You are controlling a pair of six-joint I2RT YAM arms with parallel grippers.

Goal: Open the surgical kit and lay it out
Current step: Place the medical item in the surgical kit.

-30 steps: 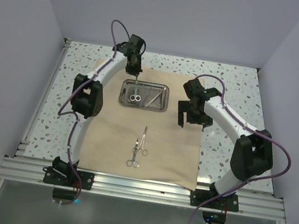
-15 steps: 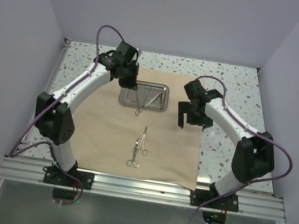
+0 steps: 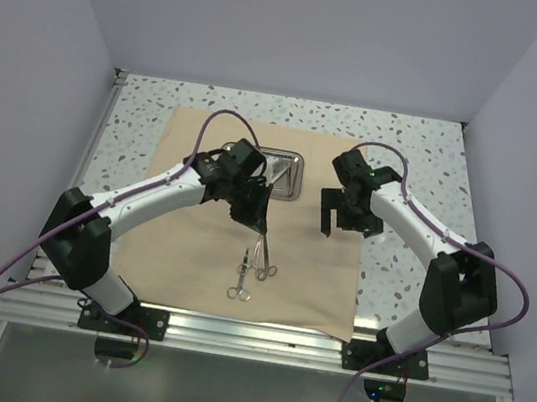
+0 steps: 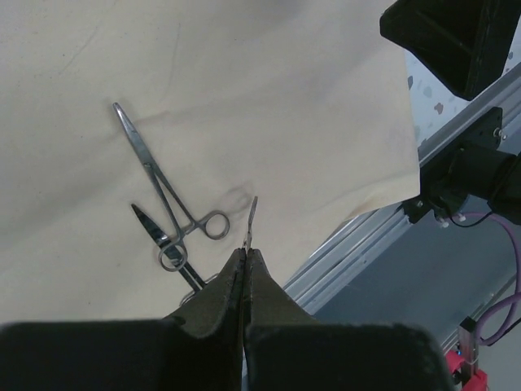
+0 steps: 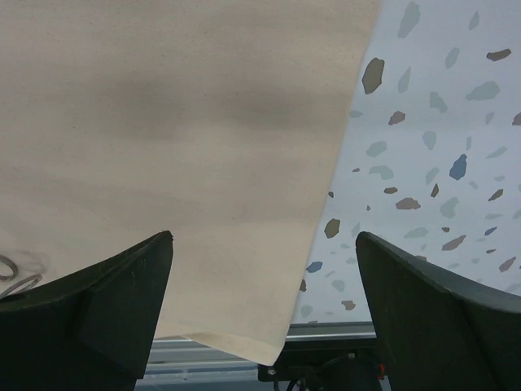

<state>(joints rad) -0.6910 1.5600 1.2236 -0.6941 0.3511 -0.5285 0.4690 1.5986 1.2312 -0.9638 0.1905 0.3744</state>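
The tan cloth wrap (image 3: 192, 240) lies spread flat on the table. The small steel tray (image 3: 290, 178) sits at its far middle, partly hidden by my left arm. Two ring-handled instruments (image 3: 245, 276) lie on the cloth's near middle; they also show in the left wrist view (image 4: 167, 191). My left gripper (image 3: 259, 228) hovers just above them, shut on a thin silver instrument (image 4: 251, 217) whose end pokes out past the fingertips. My right gripper (image 3: 347, 218) is open and empty over the cloth's right edge (image 5: 342, 163).
The speckled table (image 3: 426, 164) surrounds the cloth. An aluminium rail (image 3: 258, 336) runs along the near edge and shows in the left wrist view (image 4: 366, 244). Grey walls close in the left, back and right.
My left gripper has lifted a thin instrument out of the tray and carried it toward the near middle of the cloth, over the two lying instruments. The right arm has barely moved.
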